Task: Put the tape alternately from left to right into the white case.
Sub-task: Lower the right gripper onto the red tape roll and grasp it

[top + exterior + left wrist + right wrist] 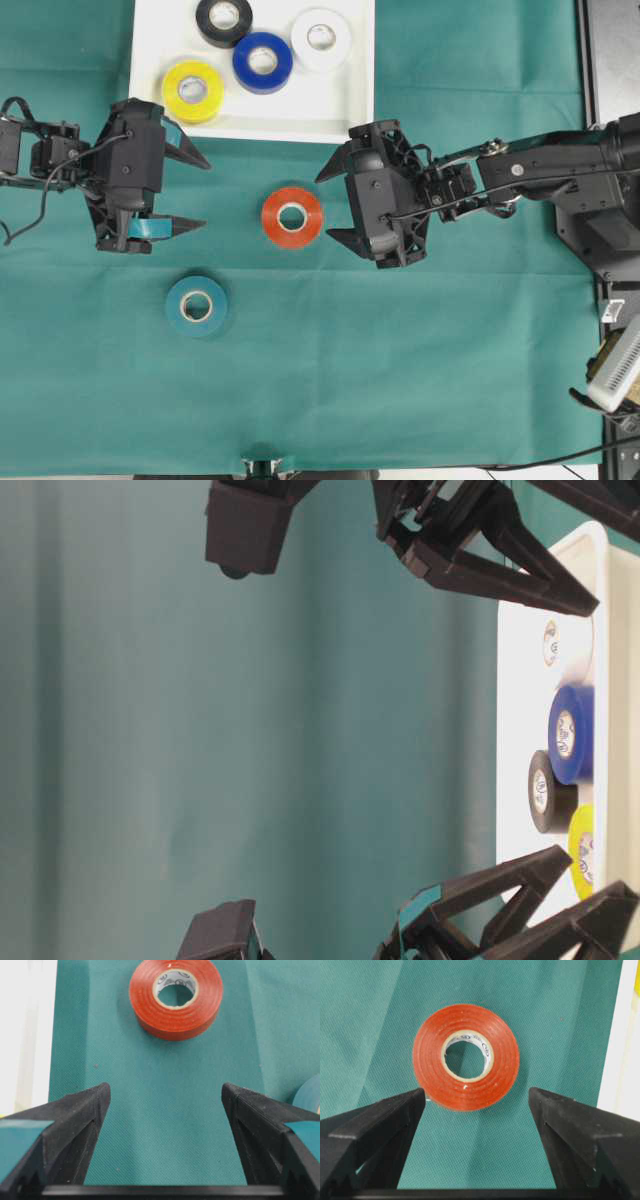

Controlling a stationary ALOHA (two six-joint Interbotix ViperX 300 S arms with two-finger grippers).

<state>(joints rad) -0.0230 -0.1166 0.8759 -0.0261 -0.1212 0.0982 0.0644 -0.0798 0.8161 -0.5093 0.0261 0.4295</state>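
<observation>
1. Overhead: my left gripper (198,192) and my right gripper (332,205) both have their jaws spread wide with nothing between them. The red roll (292,217) lies flat on the green cloth (420,350) between them, nearer my right. The teal roll (196,306) lies on the cloth below my left gripper. The white case (345,95) holds the yellow roll (193,91), black roll (224,21), blue roll (262,62) and white roll (321,39).
2. Table level: the case (515,730) is at the right edge, with the blue (570,734), black (543,791) and yellow (582,850) rolls in it; my dark fingers reach in from the top and bottom edges.
3. Left wrist: my jaws stand apart; the red roll (175,997) lies ahead, well clear of them.
4. Right wrist: my jaws stand apart; the red roll (466,1057) sits just ahead of the tips.
</observation>
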